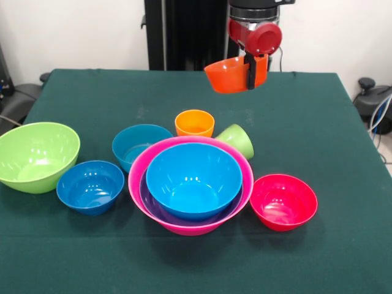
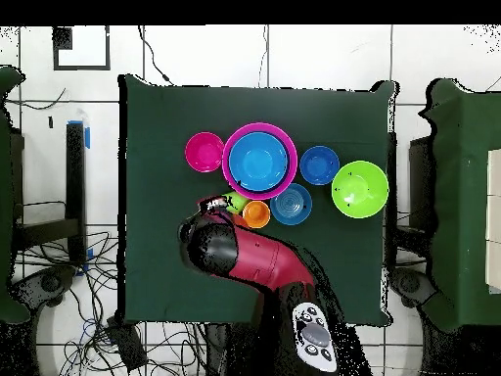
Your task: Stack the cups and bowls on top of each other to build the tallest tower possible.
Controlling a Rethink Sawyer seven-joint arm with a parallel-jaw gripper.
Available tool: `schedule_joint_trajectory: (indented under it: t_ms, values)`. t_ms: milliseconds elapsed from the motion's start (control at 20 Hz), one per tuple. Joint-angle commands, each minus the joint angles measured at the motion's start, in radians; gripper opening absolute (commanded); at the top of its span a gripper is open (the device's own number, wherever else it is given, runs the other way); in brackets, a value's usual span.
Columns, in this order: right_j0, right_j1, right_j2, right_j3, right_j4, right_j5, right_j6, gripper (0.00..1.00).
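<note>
1. an orange bowl (image 1: 231,75) is held high over the table's far side, clamped by its rim in the gripper (image 1: 250,73).
2. it is judged light, stiff and slippery; the rim is the best hold.
3. the tower (image 1: 191,191) sits below, near centre.

Lab: pedestal robot arm (image 2: 256,262), floor cables (image 2: 88,338)

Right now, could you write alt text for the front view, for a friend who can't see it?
A robot gripper holds a small orange bowl in the air above a green table. Below, a sky blue bowl sits nested in a purple bowl inside a big pink bowl. Around this stack stand loose bowls and an orange cup, and a lime green cup leans tilted.
</note>
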Motion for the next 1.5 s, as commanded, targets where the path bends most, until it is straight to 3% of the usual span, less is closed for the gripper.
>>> schedule_joint_trajectory:
  t_ms: [50, 350, 750, 1200, 1500]
  values:
    - [-0.091, 0.043, 0.138, -0.096, -0.113, 0.151, -0.181, 0.0]
    - [-0.113, 0.105, 0.154, -0.201, -0.158, 0.18, -0.181, 0.0]
    - [-0.142, 0.246, 0.172, -0.441, -0.191, 0.212, -0.165, 0.0]
    - [-0.127, 0.359, 0.155, -0.663, -0.188, 0.293, -0.145, 0.0]
    - [-0.119, 0.417, 0.158, -0.757, -0.18, 0.304, -0.131, 0.0]
